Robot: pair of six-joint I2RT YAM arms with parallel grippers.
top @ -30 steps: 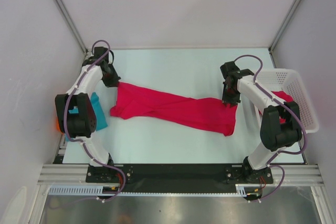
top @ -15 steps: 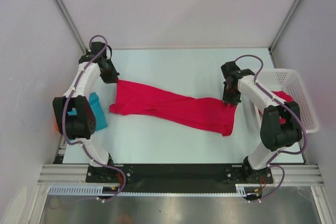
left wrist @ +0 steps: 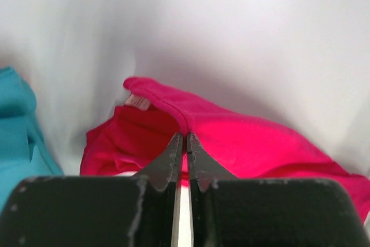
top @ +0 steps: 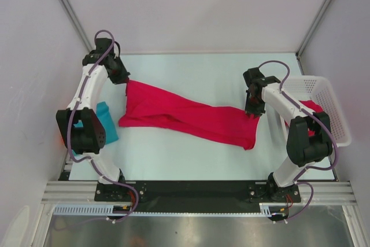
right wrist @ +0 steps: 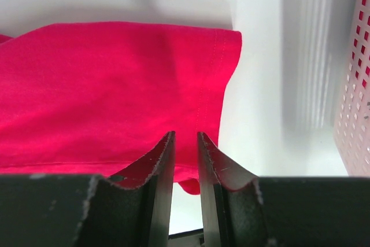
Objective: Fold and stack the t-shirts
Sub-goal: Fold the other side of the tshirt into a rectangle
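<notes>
Here we are with one crimson t-shirt (top: 191,118) stretched across the middle of the table (top: 191,70), running from the far-left corner down toward the right edge, twisted and rumpled along its length, not flat and certainly not folded. The left gripper (top: 122,79) has its jaws pressed almost together on a fold of that shirt's edge, up by the far-left corner, and the cloth rises to it in a taut peak. Over at the other end the right gripper (top: 253,113) hovers above the shirt's right end, jaws a little apart with a slim gap showing; no cloth is nipped in that gap. So how far along are we? Early, by my reading: this shirt looks to be in the spreading-out step, with every fold on it left to do. A teal t-shirt (top: 107,121) lies at the left edge, half hidden under the left arm (top: 87,93), and how neatly it is folded cannot be made out from here. A second crimson t-shirt (top: 312,107) is bunched inside the white mesh basket (top: 341,121) just off the right edge, untouched, so that one has to come out, be folded and go on the stack too. In the way: the twist through the shirt's middle needs pulling flat, and the teal one sits close under the left arm's reach
</notes>
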